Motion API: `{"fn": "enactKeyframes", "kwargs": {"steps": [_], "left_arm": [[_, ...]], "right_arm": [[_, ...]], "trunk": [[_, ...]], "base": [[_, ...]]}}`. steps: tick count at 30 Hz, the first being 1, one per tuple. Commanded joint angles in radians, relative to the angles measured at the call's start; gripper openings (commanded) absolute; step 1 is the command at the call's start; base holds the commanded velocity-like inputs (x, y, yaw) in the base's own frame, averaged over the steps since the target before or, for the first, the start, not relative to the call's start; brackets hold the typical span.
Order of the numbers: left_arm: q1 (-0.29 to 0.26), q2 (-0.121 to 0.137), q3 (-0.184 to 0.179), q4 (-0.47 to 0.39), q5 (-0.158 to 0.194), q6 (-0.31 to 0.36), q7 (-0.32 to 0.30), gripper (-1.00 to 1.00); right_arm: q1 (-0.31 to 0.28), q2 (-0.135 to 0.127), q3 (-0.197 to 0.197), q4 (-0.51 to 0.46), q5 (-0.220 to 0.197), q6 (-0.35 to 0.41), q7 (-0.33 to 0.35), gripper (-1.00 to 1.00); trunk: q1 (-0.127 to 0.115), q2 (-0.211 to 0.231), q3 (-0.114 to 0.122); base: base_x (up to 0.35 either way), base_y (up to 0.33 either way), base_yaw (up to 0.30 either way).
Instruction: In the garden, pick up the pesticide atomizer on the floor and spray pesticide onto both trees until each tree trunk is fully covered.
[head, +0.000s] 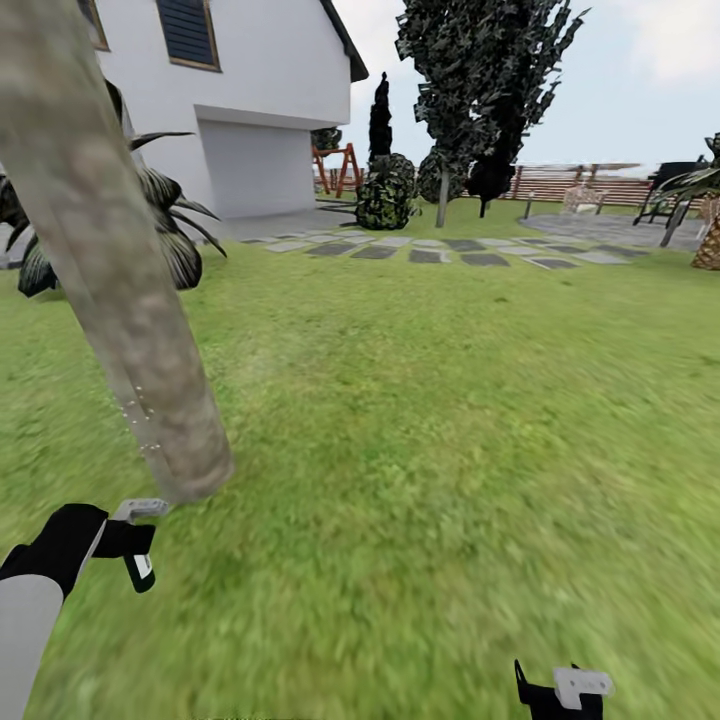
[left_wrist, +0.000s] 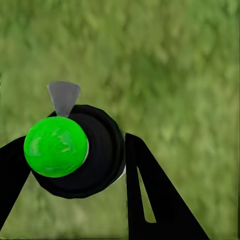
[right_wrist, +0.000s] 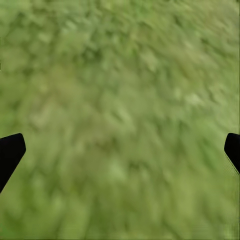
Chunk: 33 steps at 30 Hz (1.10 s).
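Observation:
The pesticide atomizer is a round black body with a bright green ball on top and a grey nozzle, and it sits between my left gripper's black fingers. My left gripper is shut on it, low above the grass. In the head view the left gripper hangs just in front of the base of a thick mottled grey-brown tree trunk that leans up to the upper left. A few white specks dot the trunk's lower part. My right gripper is open over bare grass, at the bottom edge of the head view.
Green lawn spreads ahead and to the right. A spiky dark plant stands behind the trunk. Farther off are a white house, stepping stones, a dark leafy tree, shrubs and a brown slat fence.

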Motion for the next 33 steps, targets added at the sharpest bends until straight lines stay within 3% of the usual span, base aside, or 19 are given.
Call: {"fn": "enactKeyframes", "kwargs": {"steps": [1,8,24,33], "left_arm": [[-0.001,-0.001,0.007,-0.001,-0.011,0.003,-0.009,-1.00],[-0.001,-0.001,0.007,-0.001,-0.012,0.003,-0.009,-1.00],[-0.001,-0.001,0.007,-0.001,-0.013,0.003,-0.009,-1.00],[-0.001,-0.001,0.007,-0.001,-0.013,0.003,-0.009,-1.00]], "right_arm": [[0.000,0.000,-0.005,0.001,0.010,-0.003,-0.003,1.00],[0.000,0.000,-0.005,0.001,0.010,-0.003,-0.004,1.00],[0.000,0.000,-0.005,0.001,0.011,-0.003,-0.003,1.00],[-0.001,0.000,-0.005,0.001,0.011,-0.003,-0.003,1.00]], "trunk": [[0.000,0.000,-0.001],[0.000,0.000,-0.001],[0.000,0.000,-0.001],[0.000,0.000,-0.001]], "base": [[0.098,-0.272,0.277],[0.145,-0.264,0.267],[0.210,-0.218,0.014],[0.111,-0.144,0.223]]}}
